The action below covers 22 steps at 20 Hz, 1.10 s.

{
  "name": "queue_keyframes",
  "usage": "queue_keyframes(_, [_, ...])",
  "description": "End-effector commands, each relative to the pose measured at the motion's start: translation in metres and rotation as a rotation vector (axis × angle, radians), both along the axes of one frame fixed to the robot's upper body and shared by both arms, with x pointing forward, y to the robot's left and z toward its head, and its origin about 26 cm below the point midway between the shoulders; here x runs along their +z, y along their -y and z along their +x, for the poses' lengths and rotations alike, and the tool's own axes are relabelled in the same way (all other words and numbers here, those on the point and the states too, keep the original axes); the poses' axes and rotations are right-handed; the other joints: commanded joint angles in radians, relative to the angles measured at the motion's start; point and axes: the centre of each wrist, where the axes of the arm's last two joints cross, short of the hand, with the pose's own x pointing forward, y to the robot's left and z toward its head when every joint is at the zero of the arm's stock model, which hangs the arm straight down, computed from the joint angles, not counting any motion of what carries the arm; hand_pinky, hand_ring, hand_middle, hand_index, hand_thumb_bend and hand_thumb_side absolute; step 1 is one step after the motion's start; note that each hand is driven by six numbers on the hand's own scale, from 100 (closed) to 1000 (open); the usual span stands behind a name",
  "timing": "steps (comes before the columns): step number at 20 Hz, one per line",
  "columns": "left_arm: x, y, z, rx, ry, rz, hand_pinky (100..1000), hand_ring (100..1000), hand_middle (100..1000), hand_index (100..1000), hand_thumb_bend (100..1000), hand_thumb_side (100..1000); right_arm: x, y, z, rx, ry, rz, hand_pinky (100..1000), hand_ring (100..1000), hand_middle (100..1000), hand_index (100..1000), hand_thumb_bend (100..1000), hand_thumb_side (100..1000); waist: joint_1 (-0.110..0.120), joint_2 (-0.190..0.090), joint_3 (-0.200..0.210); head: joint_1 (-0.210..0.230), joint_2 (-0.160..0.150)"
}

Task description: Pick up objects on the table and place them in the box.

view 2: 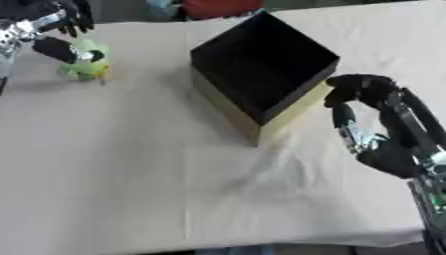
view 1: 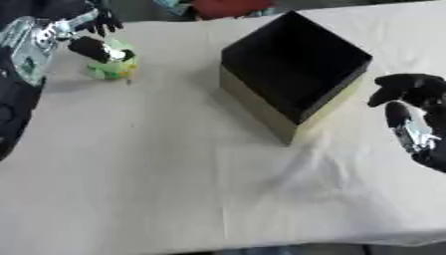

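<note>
Bare cloth-covered desk [view 1: 157, 189] filled the near field, its front edge running along the bottom of both views and its far edge lying just behind the box; this covering was pale, creased near the centre right, and carried nothing between the camera and the box. Next in size, the box [view 1: 292, 74] stood on the far middle of the desk, turned corner-on, with a black interior and tan outer walls; its opening faced up and no object could be made out inside, so the task appeared to be at its first pick, with nothing yet delivered. To the right of the box and near its right wall, the right robot hand [view 2: 383, 134] hung above the cloth, fingers curled inward around nothing. At the far left, the left robot hand [view 1: 87, 30] was down on the small green object [view 1: 113, 64], a dark finger touching its top, though whether the fingers had closed round it could not be told. That object sat on the desk well apart from the box, close to the far left edge. Open cloth lay between object and box, so a carry to the right looked unobstructed; the near box rim would need clearing.
</note>
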Motion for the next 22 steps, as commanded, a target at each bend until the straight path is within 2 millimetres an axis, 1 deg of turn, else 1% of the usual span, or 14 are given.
queue_keyframes(1, [0.014,-0.011,0.000,0.050,0.065,0.003,721,652,665,792,466,454,0.007,0.003,-0.001,0.004,0.020,-0.016,665,618,580,800,100,581,0.000,-0.015,-0.004,0.004,0.002])
queue_keyframes(8, [0.004,-0.020,-0.001,0.117,0.103,-0.001,722,653,664,794,453,453,0.008,0.003,-0.001,0.005,0.021,-0.016,665,619,580,800,100,578,-0.003,-0.013,-0.004,0.003,0.002])
queue_keyframes(13, [-0.008,-0.023,-0.001,0.137,0.061,0.019,724,661,674,798,476,476,0.008,0.002,-0.001,0.010,0.024,-0.015,665,619,580,800,100,582,-0.005,-0.009,-0.002,0.001,0.001])
queue_keyframes(19, [-0.021,-0.025,-0.002,0.161,0.010,0.050,716,660,677,799,487,472,0.008,0.002,-0.001,0.009,0.023,-0.013,665,618,579,800,100,586,-0.007,-0.005,-0.002,0.001,0.002])
queue_keyframes(22, [-0.028,-0.023,-0.002,0.161,-0.001,0.063,684,629,649,779,395,402,0.008,0.002,0.000,0.009,0.024,-0.013,665,618,579,800,100,588,-0.008,-0.003,-0.002,0.002,0.002])
